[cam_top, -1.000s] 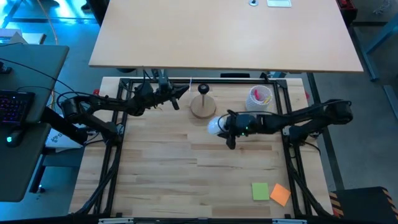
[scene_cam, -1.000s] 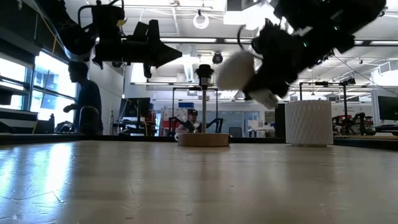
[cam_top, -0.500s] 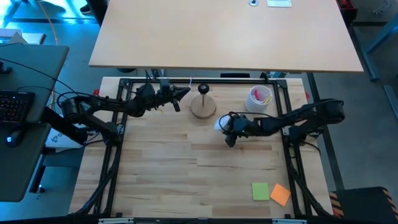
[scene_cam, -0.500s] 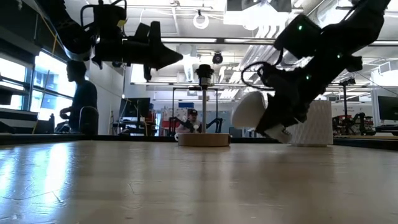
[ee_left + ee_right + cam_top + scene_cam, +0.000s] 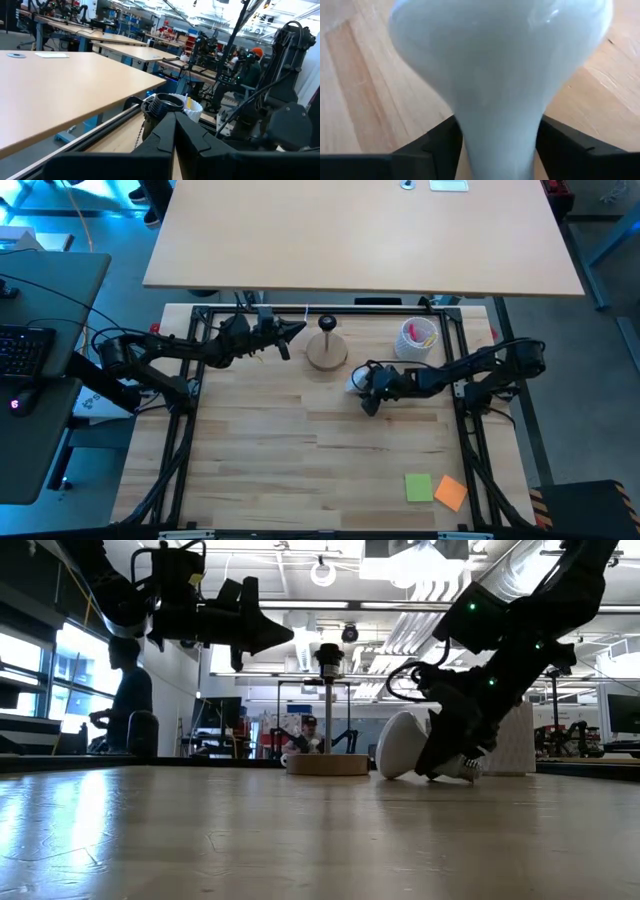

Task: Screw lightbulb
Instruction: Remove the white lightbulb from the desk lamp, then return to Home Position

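Fingers [image 5: 435, 145] of the right gripper [image 5: 447, 762] flank the lightbulb [image 5: 402, 745] neck, bulb down on worktop [image 5: 300, 450] beside wooden stand [image 5: 326, 352]; grip unclear. Light, fragile, slippery glass: hold the neck. Left gripper [image 5: 290, 330] closed, waiting.

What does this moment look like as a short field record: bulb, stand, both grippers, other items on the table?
bulb: lightbulb lying on the table, globe pointing toward the wooden stand, not in the socket
right gripper: right gripper low at the table, fingers either side of the bulb's narrow neck, with gaps showing in the wrist view
left gripper: left gripper shut, empty, raised beside the stand's socket
other items: white cup at the back; green and orange notes at the front
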